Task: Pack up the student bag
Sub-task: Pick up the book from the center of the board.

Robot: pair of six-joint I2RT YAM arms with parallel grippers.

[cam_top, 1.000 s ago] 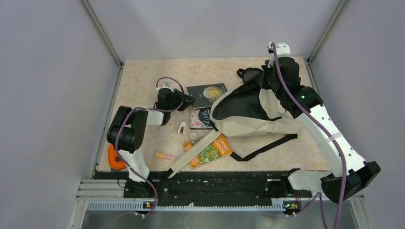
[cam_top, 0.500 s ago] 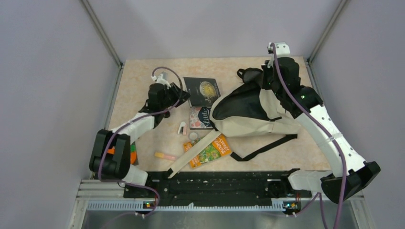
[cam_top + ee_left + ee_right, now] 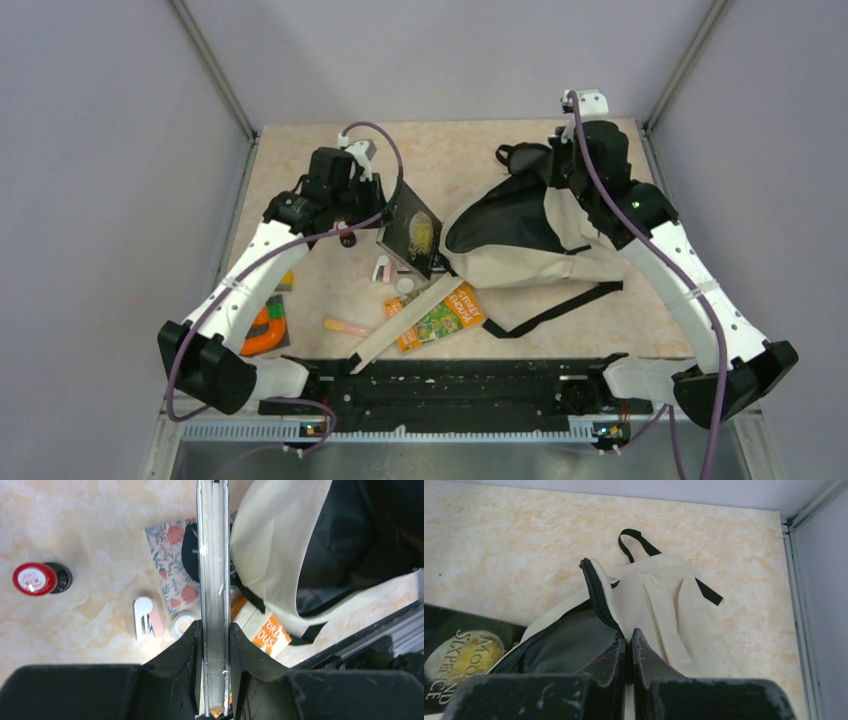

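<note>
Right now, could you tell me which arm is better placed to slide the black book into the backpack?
Left. The left gripper holds the black book on edge beside the open backpack, while the right gripper pinches the backpack rim, probably propping it open.

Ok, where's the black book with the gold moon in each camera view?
Top external: the black book sits tilted at centre, just left of the student bag.
Left wrist: edge-on down the middle, clamped in the left pincer; bag on the right.
Right wrist: lower-left corner, cover showing, beside the bag.
Shared landmark: the bag's black-lined opening.
</note>
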